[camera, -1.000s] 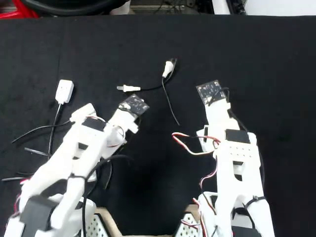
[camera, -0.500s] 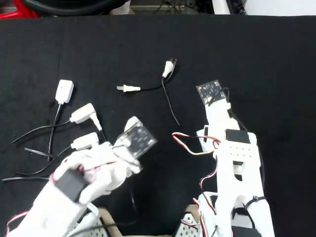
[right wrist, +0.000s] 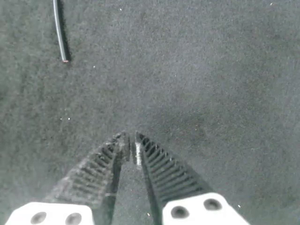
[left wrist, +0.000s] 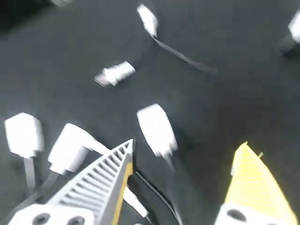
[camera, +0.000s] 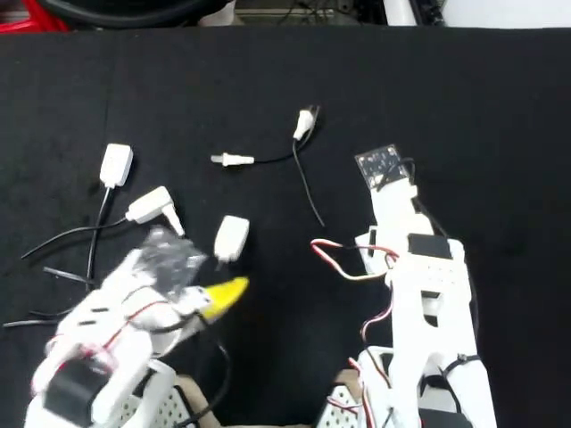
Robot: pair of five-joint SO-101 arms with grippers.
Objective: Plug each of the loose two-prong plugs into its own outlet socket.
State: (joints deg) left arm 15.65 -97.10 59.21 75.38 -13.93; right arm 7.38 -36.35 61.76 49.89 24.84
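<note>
We record left end effector (left wrist: 186, 146) spread wide at lower left of the high view, white outlet socket (camera: 232, 238) lying on black worktop (camera: 464, 98) just above it, apart, right end effector (right wrist: 131, 140) pressed together, right of centre.

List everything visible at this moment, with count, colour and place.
Cloth: 1, black, covering the table.
Socket blocks: 3, white, left half of the cloth: one far left, one beside it, one nearer the middle.
Small connectors: 2, white, far middle, joined by a thin black cord: one, the other.
Loose cords: several, black, trailing from the left blocks.
Red object: 1, beyond the far left corner.
Left hand: 1, one grey and one yellow finger, open, near the middle block.
Right hand: 1, dark fingers, shut, over bare cloth on the right.
</note>
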